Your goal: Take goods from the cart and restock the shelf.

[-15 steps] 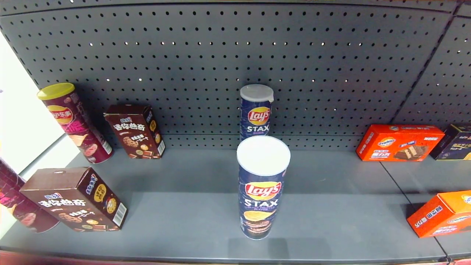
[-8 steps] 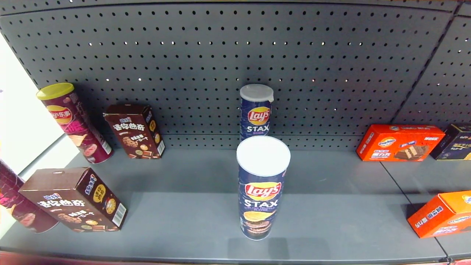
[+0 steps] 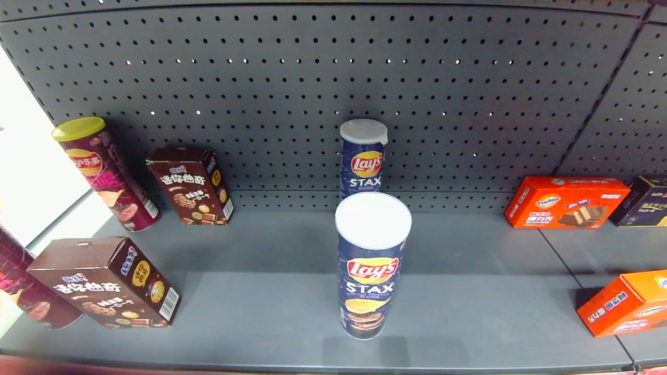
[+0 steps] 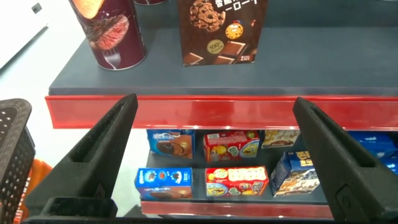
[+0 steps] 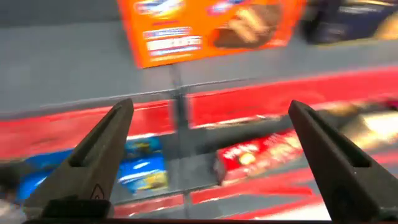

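Currently gripping nothing: left gripper (image 4: 214, 102) spread wide, facing the front edge of the shelf (image 4: 311, 62) near a brown cookie box (image 4: 222, 31); right gripper (image 5: 209, 104) equally wide, facing an orange box (image 5: 205, 28). Upright mid-shelf, a blue chip can (image 3: 371, 265), with a second blue can (image 3: 362, 156) directly behind, against the pegboard (image 3: 312, 67).

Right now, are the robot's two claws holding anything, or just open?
Left gripper: open, holding nothing.
Right gripper: open, holding nothing.

Maroon can (image 3: 32, 304) half behind box (image 3: 104, 281)
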### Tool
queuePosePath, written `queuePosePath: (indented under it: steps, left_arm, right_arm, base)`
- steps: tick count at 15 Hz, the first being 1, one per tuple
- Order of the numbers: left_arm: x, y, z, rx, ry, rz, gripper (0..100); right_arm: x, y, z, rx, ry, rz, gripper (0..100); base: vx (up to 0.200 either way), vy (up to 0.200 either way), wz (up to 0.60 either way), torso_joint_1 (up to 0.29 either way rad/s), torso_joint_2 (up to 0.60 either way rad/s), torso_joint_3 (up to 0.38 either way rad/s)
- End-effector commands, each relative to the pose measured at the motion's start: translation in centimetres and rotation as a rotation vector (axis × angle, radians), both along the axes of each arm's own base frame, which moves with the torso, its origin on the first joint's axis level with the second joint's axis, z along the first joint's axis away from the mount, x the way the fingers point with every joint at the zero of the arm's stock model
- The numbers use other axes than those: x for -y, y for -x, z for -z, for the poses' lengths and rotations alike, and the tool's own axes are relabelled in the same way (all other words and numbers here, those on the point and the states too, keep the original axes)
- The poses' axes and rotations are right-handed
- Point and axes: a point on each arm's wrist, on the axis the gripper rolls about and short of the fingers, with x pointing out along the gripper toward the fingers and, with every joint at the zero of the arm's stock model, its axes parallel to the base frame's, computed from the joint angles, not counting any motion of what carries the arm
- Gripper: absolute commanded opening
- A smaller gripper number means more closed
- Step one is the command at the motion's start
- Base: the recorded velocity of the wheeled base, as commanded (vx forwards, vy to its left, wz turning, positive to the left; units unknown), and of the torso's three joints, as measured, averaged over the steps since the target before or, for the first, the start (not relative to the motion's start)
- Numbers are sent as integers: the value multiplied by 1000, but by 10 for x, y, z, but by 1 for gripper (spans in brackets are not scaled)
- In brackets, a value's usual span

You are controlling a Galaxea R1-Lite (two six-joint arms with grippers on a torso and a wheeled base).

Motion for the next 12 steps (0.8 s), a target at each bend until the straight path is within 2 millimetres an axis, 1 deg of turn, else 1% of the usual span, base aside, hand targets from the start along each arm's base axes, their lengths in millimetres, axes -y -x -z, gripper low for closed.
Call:
queuePosePath:
  steps: [1, 8, 11, 12]
  left_arm:
    - [0, 0, 0, 0, 0, -1, 100]
    - [0, 0, 0, 2, 5, -6, 100]
    - [-1, 0, 0, 2, 14, -42, 100]
    - [-1, 0, 0, 3, 22, -41, 100]
  right_arm:
    - [1, 6, 1, 89, 4, -96, 100]
    - [1, 6, 1, 79, 8, -96, 100]
    - [1, 6, 1, 79, 9, -97, 100]
    - [1, 6, 1, 79, 9, -97, 100]
  base:
    - [0, 0, 0, 0, 0, 0]
    - [0, 0, 0, 0, 0, 0]
    - [0, 0, 0, 0, 0, 0]
    - [-200, 0, 0, 2, 2, 7]
